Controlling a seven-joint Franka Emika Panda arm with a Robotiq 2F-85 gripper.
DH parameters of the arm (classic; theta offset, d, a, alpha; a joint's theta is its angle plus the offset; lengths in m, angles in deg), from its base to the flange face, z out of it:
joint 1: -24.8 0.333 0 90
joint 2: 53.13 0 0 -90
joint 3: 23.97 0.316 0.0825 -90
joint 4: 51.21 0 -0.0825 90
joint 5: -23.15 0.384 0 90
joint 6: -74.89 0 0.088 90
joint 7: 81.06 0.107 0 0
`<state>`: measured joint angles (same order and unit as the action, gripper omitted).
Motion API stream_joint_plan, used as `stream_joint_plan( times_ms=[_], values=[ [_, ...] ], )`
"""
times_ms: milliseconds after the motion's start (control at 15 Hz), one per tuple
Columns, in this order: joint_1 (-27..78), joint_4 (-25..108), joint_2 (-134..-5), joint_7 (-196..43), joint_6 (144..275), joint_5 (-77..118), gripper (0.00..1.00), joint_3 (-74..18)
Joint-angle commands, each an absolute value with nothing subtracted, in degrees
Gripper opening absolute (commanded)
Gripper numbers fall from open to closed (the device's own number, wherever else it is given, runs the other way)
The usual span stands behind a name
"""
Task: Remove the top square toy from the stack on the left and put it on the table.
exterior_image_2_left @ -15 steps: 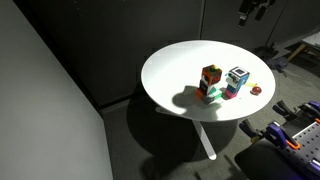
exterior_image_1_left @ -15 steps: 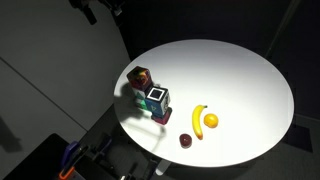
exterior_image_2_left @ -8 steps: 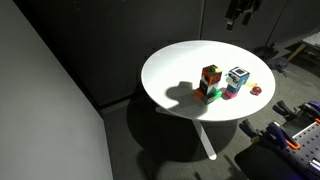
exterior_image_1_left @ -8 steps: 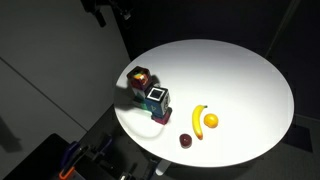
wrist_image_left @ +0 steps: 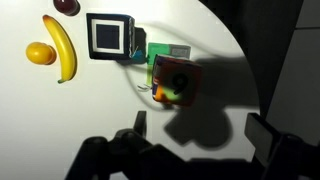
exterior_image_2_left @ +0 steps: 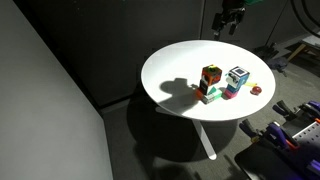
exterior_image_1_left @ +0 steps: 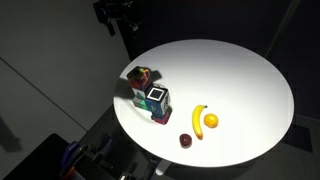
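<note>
Two stacks of colourful square toys stand side by side on the round white table (exterior_image_1_left: 230, 70). One stack has a red-and-orange cube on top (exterior_image_1_left: 141, 78) (exterior_image_2_left: 211, 75) (wrist_image_left: 175, 80). The other has a black-and-white framed cube on top (exterior_image_1_left: 156, 98) (exterior_image_2_left: 237, 76) (wrist_image_left: 108, 35). My gripper (exterior_image_1_left: 120, 15) (exterior_image_2_left: 225, 18) hangs high above the table's edge, well apart from both stacks. In the wrist view its two fingers (wrist_image_left: 200, 128) are spread wide and hold nothing, with the red-topped stack just beyond them.
A banana (exterior_image_1_left: 198, 119) (wrist_image_left: 62, 48), an orange (exterior_image_1_left: 211, 121) (wrist_image_left: 40, 53) and a small dark red fruit (exterior_image_1_left: 186, 140) (exterior_image_2_left: 255, 90) lie near the stacks. The surroundings are dark. Robot-base equipment with blue and orange parts (exterior_image_2_left: 285, 135) stands beside the table.
My gripper has moved down and in toward the table's edge, closer to the stacks. The toys and fruit have not moved.
</note>
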<state>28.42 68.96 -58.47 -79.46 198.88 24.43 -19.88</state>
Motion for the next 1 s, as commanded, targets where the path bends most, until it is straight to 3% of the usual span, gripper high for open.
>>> stream_joint_plan(
  times_ms=[0,933],
  values=[
    [29.6,64.2,-63.8,-75.7,198.5,21.5,1.00,-19.9],
    [32.0,60.8,-76.5,-73.4,205.1,19.0,1.00,-20.8]
  ],
)
